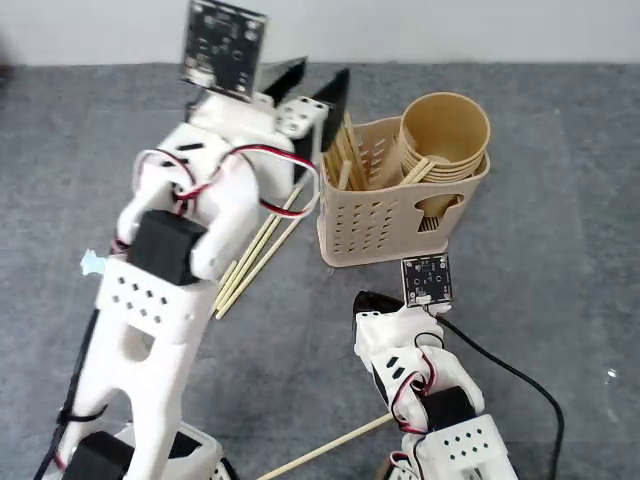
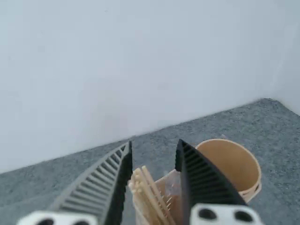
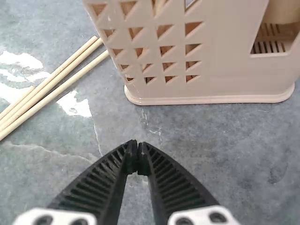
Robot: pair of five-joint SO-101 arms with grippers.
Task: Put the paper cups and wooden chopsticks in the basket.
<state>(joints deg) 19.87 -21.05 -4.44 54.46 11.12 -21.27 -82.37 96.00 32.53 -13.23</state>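
Observation:
The beige slotted basket [image 1: 372, 225] stands at the middle back of the table. Stacked paper cups [image 1: 446, 130] sit in its right half and a bundle of wooden chopsticks [image 1: 346, 158] in its left half. Several more chopsticks [image 1: 255, 255] lie on the mat just left of the basket, and one chopstick [image 1: 325, 449] lies near the front edge. My left gripper [image 1: 322, 72] hovers open above the basket's left end, over the bundled chopsticks [image 2: 147, 194] and beside the top cup [image 2: 232, 161]. My right gripper [image 3: 137, 146] is shut and holds nothing, low over the mat in front of the basket [image 3: 197, 51].
The grey mat [image 1: 560, 230] covers the table, with open room to the right of the basket and at the far left. A pale wall runs behind the table. The right arm's cable [image 1: 515, 375] trails off to the front right.

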